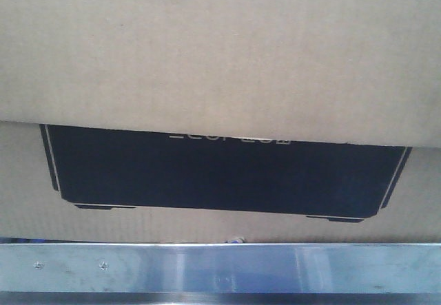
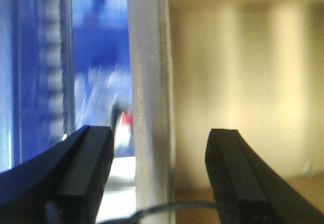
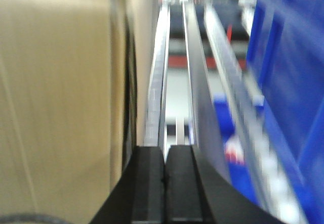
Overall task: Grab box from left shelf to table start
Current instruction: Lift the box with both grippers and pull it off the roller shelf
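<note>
The large tan cardboard box (image 1: pixel 220 50) fills the front view, its dark navy panel (image 1: pixel 220 174) with pale lettering facing me. Below it runs the left shelf's silvery metal rail (image 1: pixel 220 267) with two small screws. In the left wrist view my left gripper (image 2: pixel 159 138) is open and empty, its fingers either side of the box's upright edge (image 2: pixel 149 92), with the tan box face (image 2: pixel 243 72) behind the right finger. In the right wrist view my right gripper (image 3: pixel 165 155) is shut and empty, just right of the box's side (image 3: pixel 55 97).
Metal shelf rails (image 3: pixel 195 82) run away from the right gripper. A blue crate wall (image 3: pixel 293 77) stands on its right. Blurred blue shapes (image 2: pixel 96 57) lie left of the box's edge in the left wrist view.
</note>
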